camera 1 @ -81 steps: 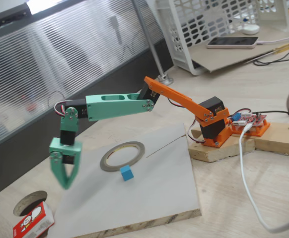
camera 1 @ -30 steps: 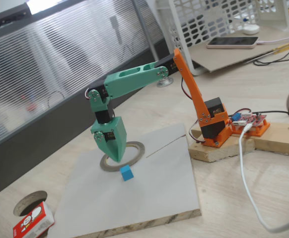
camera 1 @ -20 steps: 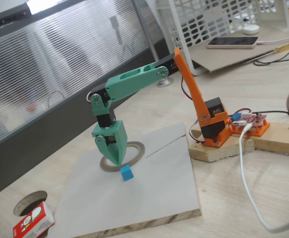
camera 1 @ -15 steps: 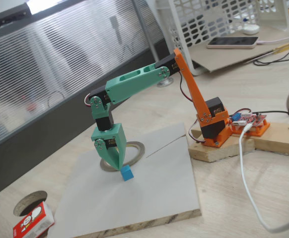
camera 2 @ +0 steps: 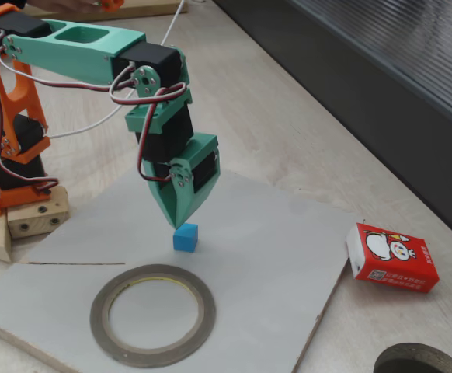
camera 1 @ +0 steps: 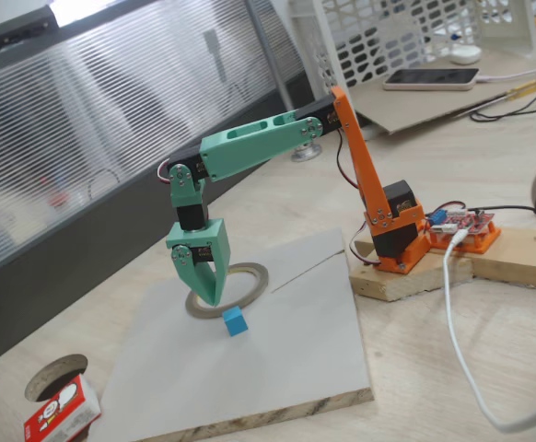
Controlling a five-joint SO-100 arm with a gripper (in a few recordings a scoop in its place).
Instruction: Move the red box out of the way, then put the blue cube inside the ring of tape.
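No legible txt; red box (camera 2: 391, 257) print too small.

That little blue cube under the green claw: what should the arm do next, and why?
Probably open the fingers and ease down around the blue cube. They look shut just above it, the red box already lies off the board, and the ring of tape is empty.

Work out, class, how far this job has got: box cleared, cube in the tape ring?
Done, it seems: the red box lies off the grey board, near the round hole. In hand: the gripper hangs just above the blue cube, fingertips close together; no grasp visible. Left: the cube sits outside the ring of tape, so gripping and placing it inside remain.
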